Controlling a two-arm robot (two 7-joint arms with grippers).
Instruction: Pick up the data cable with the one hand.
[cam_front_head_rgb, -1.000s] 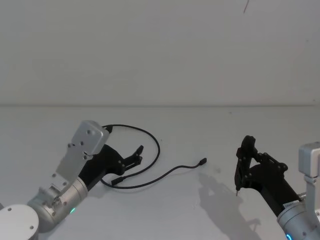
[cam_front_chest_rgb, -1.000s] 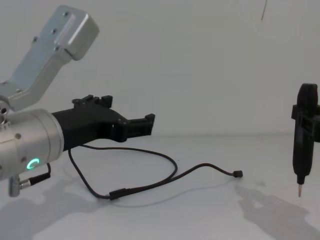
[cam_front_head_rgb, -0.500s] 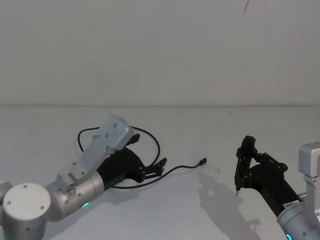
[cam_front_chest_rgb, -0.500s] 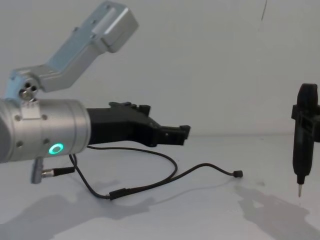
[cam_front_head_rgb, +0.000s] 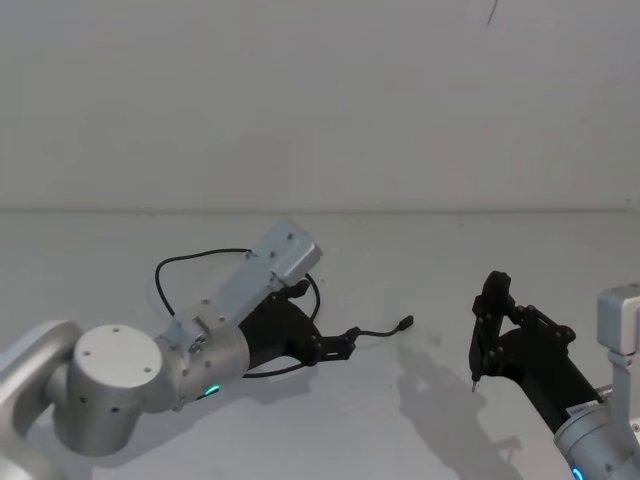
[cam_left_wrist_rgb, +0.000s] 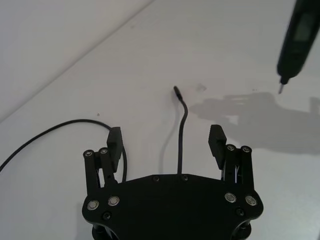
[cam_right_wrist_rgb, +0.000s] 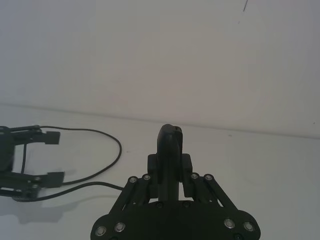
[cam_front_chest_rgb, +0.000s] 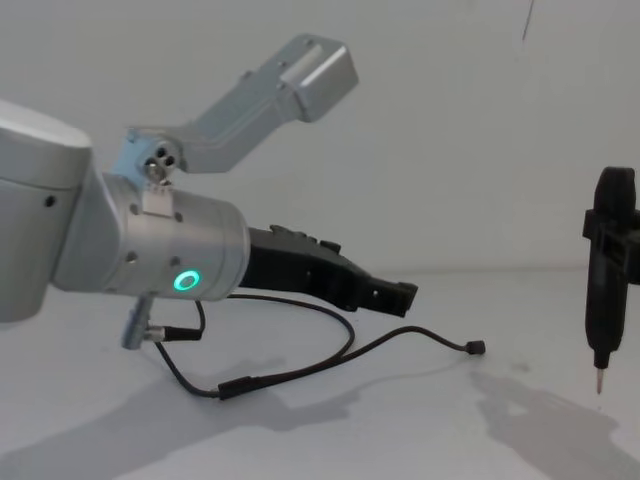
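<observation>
While right claw (cam_right_wrist_rgb: 170, 172) grips a slim tool (cam_front_chest_rgb: 608, 260), left claw (cam_left_wrist_rgb: 166, 136) hangs open — astride the data cable (cam_left_wrist_rgb: 182, 130).

The head camera looks forward and down on the white table (cam_front_head_rgb: 560, 250) from well back, taking in both arms. The chest camera sits lower and looks level across the tabletop, so the left gripper (cam_front_chest_rgb: 405, 297) shows large and side-on, entering from 9 o'clock. Both views share the data cable (cam_front_chest_rgb: 400, 338) at centre and the slim black tool (cam_front_chest_rgb: 610, 270) at 3 o'clock. The left wrist camera rides close behind its spread fingers (cam_left_wrist_rgb: 216, 137), facing along them at the cable's end and the tool beyond. The right wrist camera peers over the right gripper (cam_right_wrist_rgb: 170, 167), clamped on the tool, toward the left gripper.
</observation>
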